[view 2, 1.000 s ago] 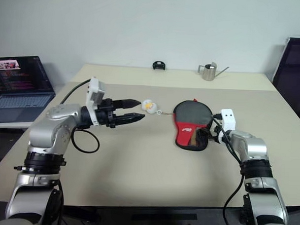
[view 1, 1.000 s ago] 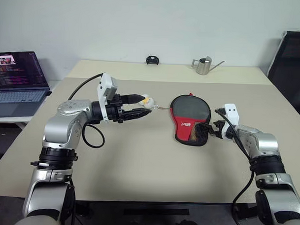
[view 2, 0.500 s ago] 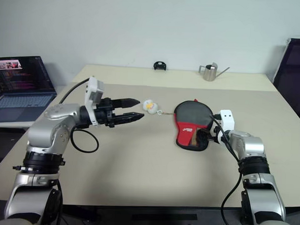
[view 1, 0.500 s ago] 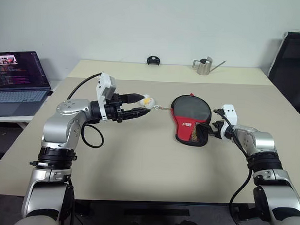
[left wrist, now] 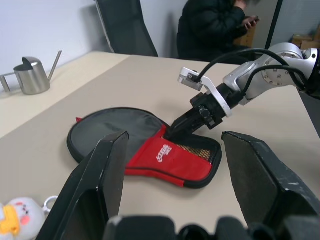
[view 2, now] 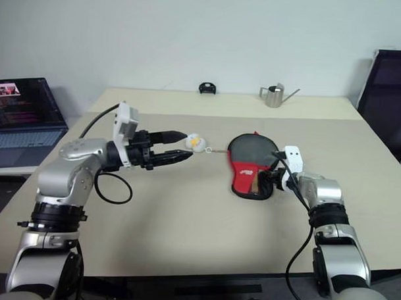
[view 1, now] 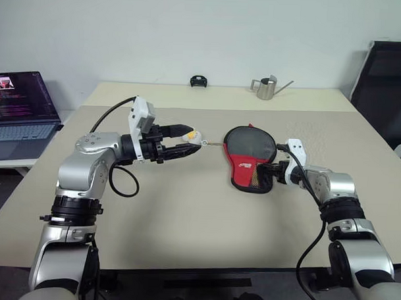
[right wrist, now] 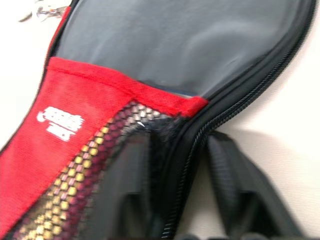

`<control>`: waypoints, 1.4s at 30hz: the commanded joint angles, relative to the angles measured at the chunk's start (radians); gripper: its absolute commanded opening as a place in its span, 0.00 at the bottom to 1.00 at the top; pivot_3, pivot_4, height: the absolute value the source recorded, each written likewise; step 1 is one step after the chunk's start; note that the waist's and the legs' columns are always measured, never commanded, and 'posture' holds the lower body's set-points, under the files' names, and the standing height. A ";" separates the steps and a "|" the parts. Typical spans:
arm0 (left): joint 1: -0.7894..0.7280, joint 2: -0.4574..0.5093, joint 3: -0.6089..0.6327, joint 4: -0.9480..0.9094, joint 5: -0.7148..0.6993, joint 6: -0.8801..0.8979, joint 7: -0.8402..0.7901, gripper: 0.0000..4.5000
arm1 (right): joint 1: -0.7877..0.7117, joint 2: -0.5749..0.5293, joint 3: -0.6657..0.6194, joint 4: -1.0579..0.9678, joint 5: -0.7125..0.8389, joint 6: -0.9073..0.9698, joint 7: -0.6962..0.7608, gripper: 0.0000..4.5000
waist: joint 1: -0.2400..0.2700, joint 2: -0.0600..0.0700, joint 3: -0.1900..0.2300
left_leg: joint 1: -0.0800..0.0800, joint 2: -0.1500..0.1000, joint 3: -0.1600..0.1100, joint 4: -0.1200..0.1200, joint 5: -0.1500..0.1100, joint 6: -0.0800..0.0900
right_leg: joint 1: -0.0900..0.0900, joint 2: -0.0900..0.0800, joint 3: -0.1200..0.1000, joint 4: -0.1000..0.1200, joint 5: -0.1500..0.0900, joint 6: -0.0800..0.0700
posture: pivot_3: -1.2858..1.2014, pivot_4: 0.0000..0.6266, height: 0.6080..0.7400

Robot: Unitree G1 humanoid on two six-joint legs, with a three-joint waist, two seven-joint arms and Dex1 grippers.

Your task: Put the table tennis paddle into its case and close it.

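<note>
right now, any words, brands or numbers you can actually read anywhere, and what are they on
None can be read.
White logo on the red panel of the case: blurred, not legible.
Lines of text on the laptop screen: too small to read.
Nothing printed shows on the metal watering can or the small toy.

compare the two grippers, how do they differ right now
The left gripper hangs above the table with fingers spread and nothing between them; the right gripper sits low, its fingers closed on the edge of the case. The left points toward a small plush keychain. Both have black fingers.
</note>
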 commanded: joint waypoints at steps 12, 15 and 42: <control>0.192 0.197 -0.031 -0.079 0.012 -0.017 -0.141 0.73 | 0.082 0.000 -0.025 -0.296 0.094 0.298 0.027 0.00 | 0.003 0.001 0.000 | -0.002 0.000 -0.002 -0.001 0.000 0.000 | -0.002 0.000 -0.001 -0.001 -0.001 -0.001 | 0.52 0.24 1.00; 0.224 0.207 -0.014 -0.139 -0.031 0.017 -0.149 0.73 | 0.141 -0.001 -0.007 -0.494 0.157 0.432 0.042 0.00 | 0.006 0.001 0.000 | -0.003 0.000 -0.002 -0.001 0.000 0.000 | -0.002 0.000 -0.001 -0.002 -0.001 -0.001 | 0.52 0.24 1.00; 0.280 0.221 -0.071 -0.318 -0.117 0.120 -0.156 0.73 | 0.510 0.088 -0.173 -1.166 0.422 0.863 -0.117 0.00 | 0.013 0.001 0.000 | -0.003 0.000 -0.002 -0.002 0.000 0.001 | -0.001 0.000 -0.002 -0.004 -0.001 -0.001 | 0.52 0.24 1.00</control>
